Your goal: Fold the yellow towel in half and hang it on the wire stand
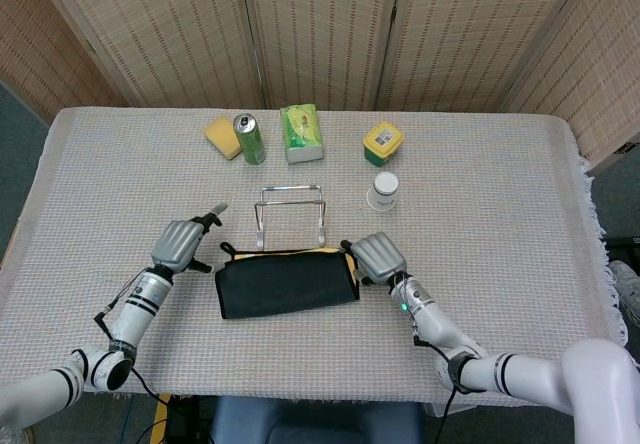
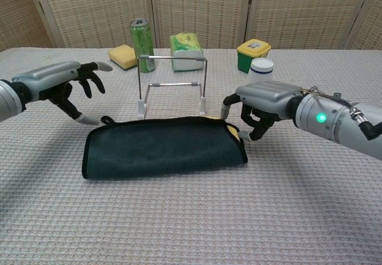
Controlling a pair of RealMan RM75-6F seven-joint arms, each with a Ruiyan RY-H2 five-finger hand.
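The towel [image 1: 285, 282] [image 2: 161, 148] lies folded on the table as a dark band, with a yellow edge showing at its right end. Just behind it the wire stand [image 1: 290, 190] [image 2: 173, 56] stands bare. My left hand [image 1: 180, 244] [image 2: 65, 83] hovers off the towel's left end, fingers spread and holding nothing. My right hand [image 1: 375, 256] [image 2: 262, 101] sits just right of the towel's right end. Its thumb is apart from its half-curled fingers, and nothing is in its grip.
Along the back stand a yellow sponge [image 1: 222, 134] [image 2: 123, 55], a green can [image 1: 249, 138] [image 2: 139, 36], a green tissue pack [image 1: 301, 132] [image 2: 186, 51] and a yellow container [image 1: 383, 142] [image 2: 253, 53]. A white cup [image 1: 382, 190] [image 2: 261, 69] stands right of the stand.
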